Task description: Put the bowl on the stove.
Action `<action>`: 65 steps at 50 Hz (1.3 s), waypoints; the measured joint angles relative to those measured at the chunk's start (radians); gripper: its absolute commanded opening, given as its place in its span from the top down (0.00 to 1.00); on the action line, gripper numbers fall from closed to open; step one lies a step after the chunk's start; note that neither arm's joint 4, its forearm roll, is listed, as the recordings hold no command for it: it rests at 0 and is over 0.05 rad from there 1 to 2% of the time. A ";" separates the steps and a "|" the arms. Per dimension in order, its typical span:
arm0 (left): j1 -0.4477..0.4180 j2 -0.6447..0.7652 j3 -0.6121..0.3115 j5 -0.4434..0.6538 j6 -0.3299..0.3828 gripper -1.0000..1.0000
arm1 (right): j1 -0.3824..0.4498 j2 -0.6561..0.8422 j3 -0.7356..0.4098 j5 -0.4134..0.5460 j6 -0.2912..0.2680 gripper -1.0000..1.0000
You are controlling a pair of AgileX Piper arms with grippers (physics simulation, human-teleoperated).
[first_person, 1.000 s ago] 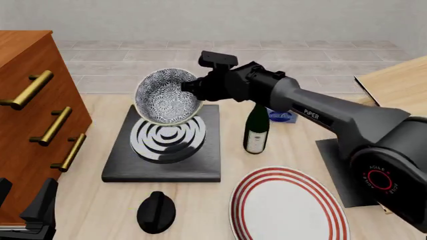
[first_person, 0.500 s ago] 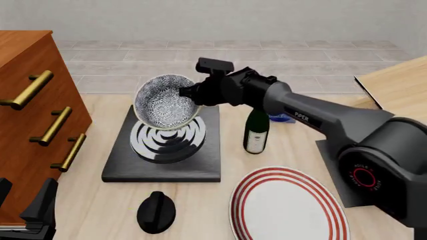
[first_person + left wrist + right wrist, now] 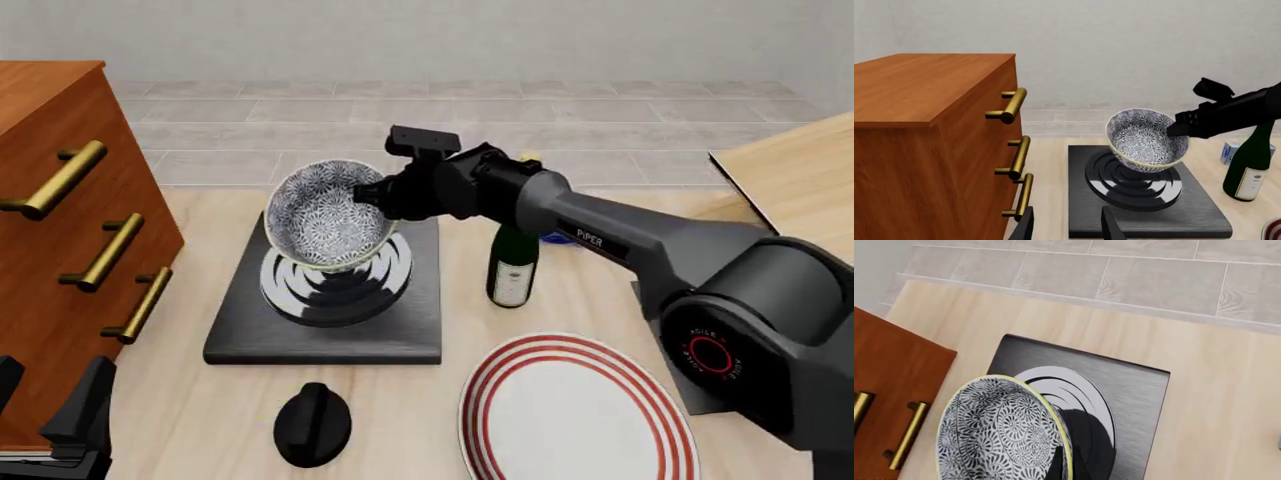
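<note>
The blue-and-white floral bowl (image 3: 324, 214) hangs tilted, its opening facing the camera, just above the grey-white rings of the black stove (image 3: 400, 335). My right gripper (image 3: 379, 195) is shut on the bowl's right rim. In the right wrist view the bowl (image 3: 997, 435) fills the lower left, over the stove (image 3: 1137, 390). In the left wrist view the bowl (image 3: 1146, 139) sits low over the rings of the stove (image 3: 1201, 212), and the right gripper (image 3: 1179, 128) holds it. My left gripper (image 3: 1067, 227) is open and empty, low at the table's near left (image 3: 54, 410).
A wooden drawer cabinet (image 3: 60, 215) with brass handles stands left of the stove. A green wine bottle (image 3: 513, 262) stands just right of the stove, with a small blue box (image 3: 567, 235) behind it. A red-ringed white plate (image 3: 577, 415) and a black knob (image 3: 312, 424) lie in front.
My right arm has moved the bowl down and a little to the left, closer to the burner rings. The left arm has not moved.
</note>
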 measured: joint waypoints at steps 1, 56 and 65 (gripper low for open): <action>0.000 0.000 0.000 0.000 0.000 0.00 | 0.000 0.001 0.000 0.000 0.000 1.00; 0.000 0.000 0.000 0.000 0.000 0.00 | 0.001 0.042 0.007 -0.016 0.007 1.00; 0.000 0.000 0.000 0.000 0.000 0.00 | 0.000 0.050 0.003 -0.015 0.005 1.00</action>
